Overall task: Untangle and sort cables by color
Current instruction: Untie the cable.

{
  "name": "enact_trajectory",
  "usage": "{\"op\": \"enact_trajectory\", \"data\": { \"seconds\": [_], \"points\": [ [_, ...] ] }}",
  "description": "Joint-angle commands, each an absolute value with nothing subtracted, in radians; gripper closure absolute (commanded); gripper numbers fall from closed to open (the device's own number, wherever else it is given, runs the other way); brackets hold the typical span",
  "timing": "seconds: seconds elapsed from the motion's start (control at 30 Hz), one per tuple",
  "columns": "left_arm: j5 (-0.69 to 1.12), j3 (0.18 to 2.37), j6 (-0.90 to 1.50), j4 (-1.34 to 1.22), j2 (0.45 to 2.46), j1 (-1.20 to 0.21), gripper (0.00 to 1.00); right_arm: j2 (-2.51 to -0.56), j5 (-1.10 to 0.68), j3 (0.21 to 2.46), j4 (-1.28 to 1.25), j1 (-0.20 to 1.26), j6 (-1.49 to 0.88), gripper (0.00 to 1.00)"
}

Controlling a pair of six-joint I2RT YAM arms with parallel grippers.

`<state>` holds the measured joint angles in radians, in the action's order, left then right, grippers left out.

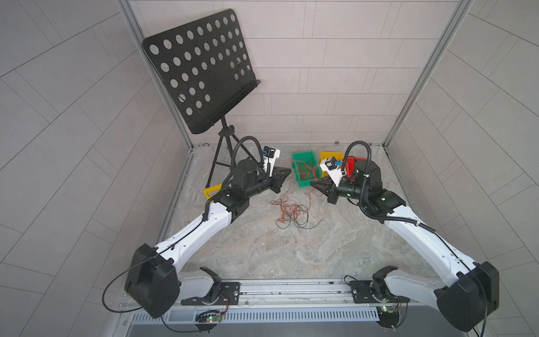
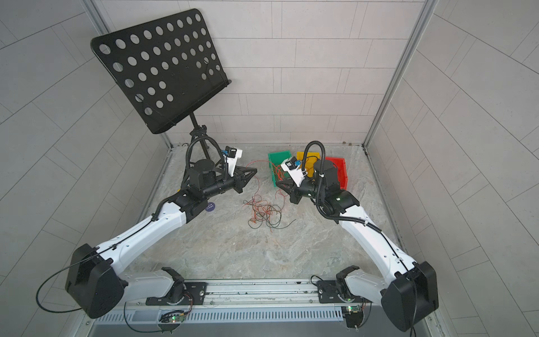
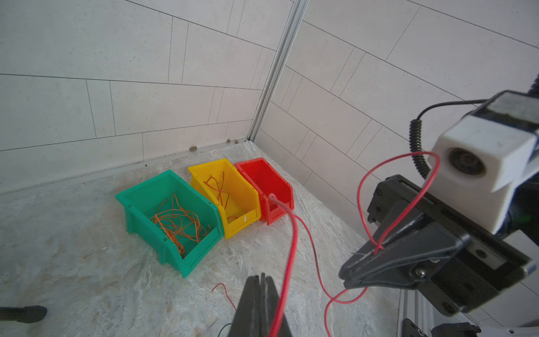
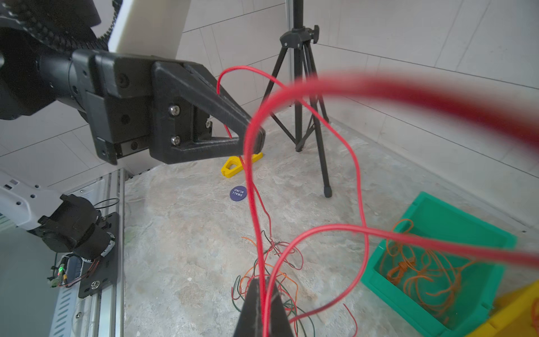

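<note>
While left jaws and right jaws each pinch a red cable [image 4: 437, 102], seemingly one strand, tangled cables [image 1: 291, 211] lie mid-frame on tabletop [image 1: 262, 256].

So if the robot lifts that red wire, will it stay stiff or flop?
Probably floppy: the red wire hangs in loose loops. Likely light, being so thin. It may drag the tangle along, since it seems to run into it.

Black music stand [image 1: 198, 73] with round holes, tilted, on a thin tripod [image 4: 303, 116] at the back of the grey marbled tabletop [image 1: 277, 256]. Near one tripod foot, a small yellow triangular piece [image 4: 237, 167], lying flat. Close by (not touching), a purple round disc [image 4: 238, 193] with white letters. All around, pale tiled walls [image 1: 320, 87].
</note>
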<state>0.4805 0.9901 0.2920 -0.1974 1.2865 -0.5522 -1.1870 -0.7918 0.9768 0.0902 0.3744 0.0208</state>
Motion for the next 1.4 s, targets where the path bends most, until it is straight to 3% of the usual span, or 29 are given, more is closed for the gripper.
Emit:
{"op": "enact_trajectory", "data": {
  "seconds": [0.0,0.37,0.87,1.0,1.17,1.23,1.3,1.37],
  "points": [
    [0.511,1.002,0.312,-0.215,1.273,-0.549,1.0,-1.247,-0.854,0.985,-0.025,0.409,0.005,1.0],
    [0.521,0.995,0.332,-0.22,1.269,-0.549,1.0,-1.405,-0.85,0.986,-0.214,0.46,0.029,0.95],
    [0.525,0.991,0.338,-0.223,1.268,-0.55,1.0,-1.484,-0.847,1.026,-0.213,0.466,0.058,0.8],
    [0.528,0.991,0.344,-0.227,1.272,-0.549,1.0,-1.501,-0.854,1.039,-0.216,0.474,0.055,0.81],
    [0.52,0.99,0.342,-0.221,1.268,-0.549,1.0,-1.482,-0.858,1.029,-0.198,0.47,0.065,0.99],
    [0.517,0.992,0.337,-0.209,1.259,-0.545,1.0,-1.457,-0.853,1.021,-0.175,0.462,0.073,1.0],
    [0.509,0.99,0.336,-0.194,1.238,-0.537,0.89,-1.426,-0.838,1.013,-0.149,0.446,0.07,1.0],
    [0.509,0.977,0.337,-0.19,1.205,-0.524,0.7,-1.387,-0.81,1.022,-0.1,0.428,0.074,1.0]
  ]
}}
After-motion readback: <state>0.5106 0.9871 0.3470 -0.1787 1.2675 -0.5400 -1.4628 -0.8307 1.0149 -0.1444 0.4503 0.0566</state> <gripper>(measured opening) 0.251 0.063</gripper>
